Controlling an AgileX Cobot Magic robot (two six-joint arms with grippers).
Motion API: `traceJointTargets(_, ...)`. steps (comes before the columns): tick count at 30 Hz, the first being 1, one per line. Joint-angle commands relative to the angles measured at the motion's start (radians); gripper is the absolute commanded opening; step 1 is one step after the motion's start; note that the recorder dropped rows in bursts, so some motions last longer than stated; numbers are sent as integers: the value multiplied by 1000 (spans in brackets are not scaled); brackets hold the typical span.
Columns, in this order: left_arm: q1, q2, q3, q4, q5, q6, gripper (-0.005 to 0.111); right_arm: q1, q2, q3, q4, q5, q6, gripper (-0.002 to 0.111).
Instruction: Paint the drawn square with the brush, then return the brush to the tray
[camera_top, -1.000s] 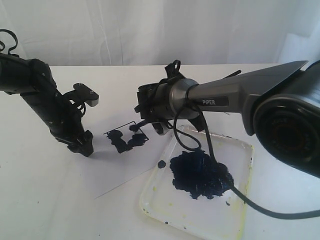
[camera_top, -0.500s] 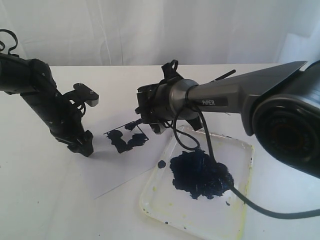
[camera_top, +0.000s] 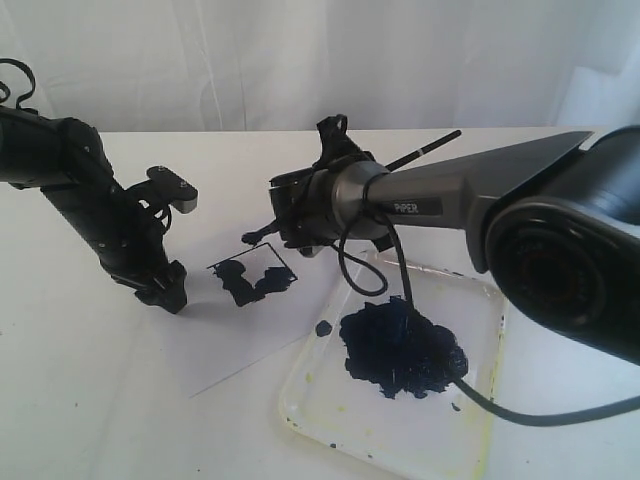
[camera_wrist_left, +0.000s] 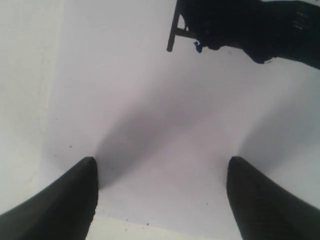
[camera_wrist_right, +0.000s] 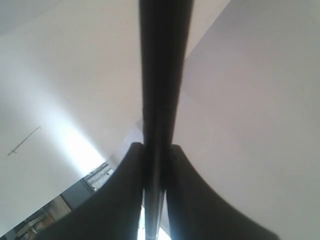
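Observation:
The drawn square (camera_top: 253, 279) on the white paper sheet (camera_top: 230, 340) holds patchy dark blue paint inside its thin outline. My right gripper (camera_top: 287, 228) hangs just behind it, shut on the brush (camera_top: 425, 149). The brush's dark tip (camera_top: 250, 238) points past the square's far edge, and its handle slants up to the right. In the right wrist view the brush (camera_wrist_right: 164, 60) runs straight between the closed fingers (camera_wrist_right: 200, 200). My left gripper (camera_top: 165, 292) stands open, its tips down on the paper's left edge, with bare paper between the fingers (camera_wrist_left: 65, 200). The tray (camera_top: 300, 385) lies at the front right.
A large glossy dark blue paint blob (camera_top: 400, 350) sits in the tray, with a small drop (camera_top: 323, 327) beside it. A black cable (camera_top: 540, 418) from the right arm trails over the tray. A white backdrop closes the far side of the white table.
My right gripper has shifted slightly left, carrying the brush tip from over the square's far corner to beyond its far edge. The left arm has stayed still.

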Motion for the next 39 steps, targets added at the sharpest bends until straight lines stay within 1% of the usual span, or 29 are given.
traceJointTargets(1, -2, 10, 14, 1, 6, 5, 74, -7, 15, -7, -21, 8, 3, 0)
traceJointTargets(19, -2, 10, 14, 1, 6, 5, 74, -7, 35, -7, -54, 47, -8, 0)
traceJointTargets(32, -2, 10, 14, 1, 6, 5, 74, -7, 35, -7, -54, 33, 27, 0)
traceJointTargets(39, -2, 10, 14, 1, 6, 5, 74, -7, 35, -7, -37, 64, -48, 0)
